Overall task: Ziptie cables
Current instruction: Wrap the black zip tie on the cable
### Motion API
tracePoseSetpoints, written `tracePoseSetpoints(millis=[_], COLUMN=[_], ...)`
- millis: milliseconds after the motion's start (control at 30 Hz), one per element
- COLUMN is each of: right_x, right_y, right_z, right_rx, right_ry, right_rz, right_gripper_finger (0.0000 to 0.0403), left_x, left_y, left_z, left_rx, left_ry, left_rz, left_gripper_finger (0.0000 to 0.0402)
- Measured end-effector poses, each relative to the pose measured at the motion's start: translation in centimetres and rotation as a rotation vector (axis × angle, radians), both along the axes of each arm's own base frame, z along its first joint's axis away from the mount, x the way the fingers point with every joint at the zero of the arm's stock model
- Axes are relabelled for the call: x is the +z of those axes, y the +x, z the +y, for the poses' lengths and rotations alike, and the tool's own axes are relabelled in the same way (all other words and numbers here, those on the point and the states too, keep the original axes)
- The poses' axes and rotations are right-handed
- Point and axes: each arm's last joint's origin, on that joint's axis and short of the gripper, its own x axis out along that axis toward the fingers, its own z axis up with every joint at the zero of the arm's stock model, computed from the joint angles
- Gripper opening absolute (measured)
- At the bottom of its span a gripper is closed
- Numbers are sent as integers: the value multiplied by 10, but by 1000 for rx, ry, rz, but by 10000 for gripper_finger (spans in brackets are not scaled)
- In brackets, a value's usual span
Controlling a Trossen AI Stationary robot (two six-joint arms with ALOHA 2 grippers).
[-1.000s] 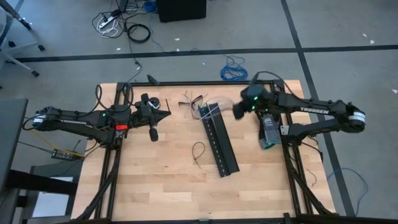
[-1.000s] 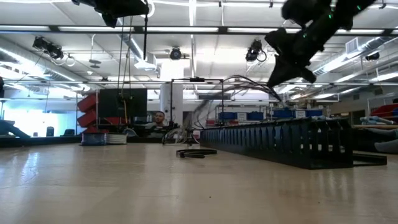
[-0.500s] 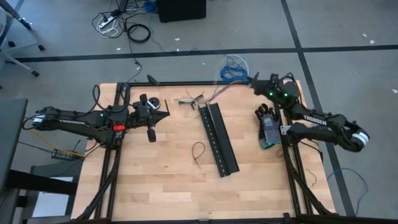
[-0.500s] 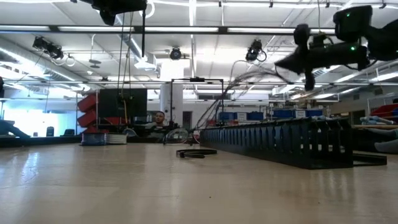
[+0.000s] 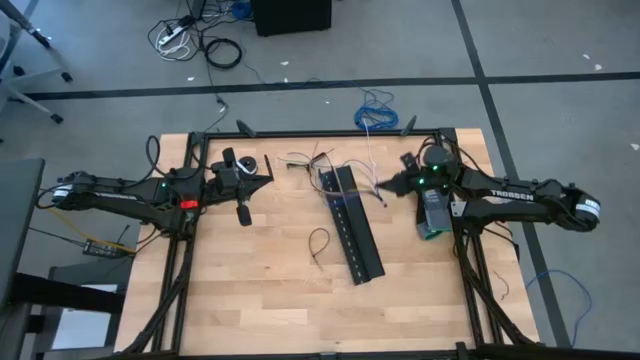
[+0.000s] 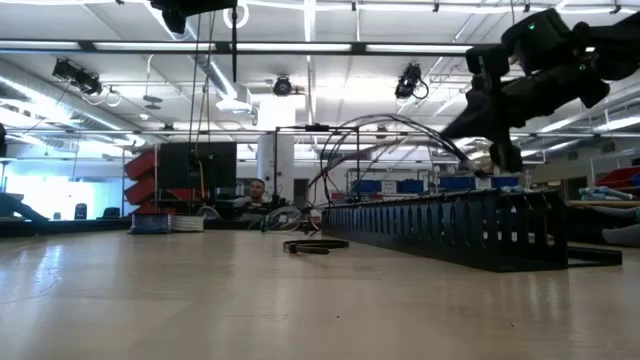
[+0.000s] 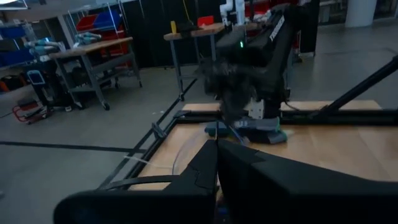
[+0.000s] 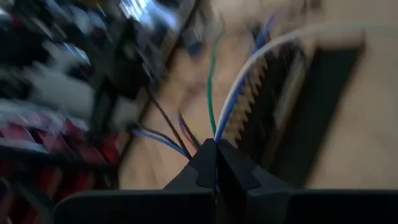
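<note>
Evidently early on, the right end effector (image 5: 382, 186) pinches a few strands of the cables (image 5: 318, 166) lifted above the counter (image 5: 260, 290), the left end effector (image 5: 268, 181) waits closed, empty, and no tie binds them yet.

Beside the right gripper (image 5: 384, 187), toward the table's middle, the black perforated strip (image 5: 352, 222) lies as a long low wall; you cross it only from above. The cables (image 5: 330, 168) arch from this gripper's closed fingers over the strip's far end, blocking that passage. Beyond the strip, bare table (image 5: 250, 290) lies open apart from a small black loop (image 5: 318, 245). The left gripper (image 5: 246, 214) hangs above the opposite half of the table.
</note>
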Motion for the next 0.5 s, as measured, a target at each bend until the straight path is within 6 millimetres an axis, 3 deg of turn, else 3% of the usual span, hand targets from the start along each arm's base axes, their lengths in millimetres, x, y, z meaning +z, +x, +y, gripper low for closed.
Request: tracePoseSetpoints(millis=[233, 367, 500], right_x=[-24, -30, -30], right_y=[10, 19, 29], right_z=[12, 12, 11], right_rx=[163, 218, 265], right_ry=[25, 33, -70], right_rz=[170, 163, 99], right_gripper_finger=[0, 3, 17], left_x=[0, -1, -1], left_y=[0, 0, 0], left_z=[0, 0, 0], left_rx=[-1, 0, -1], left_ry=[4, 2, -3], left_rz=[-3, 5, 4], left_gripper_finger=[0, 0, 0])
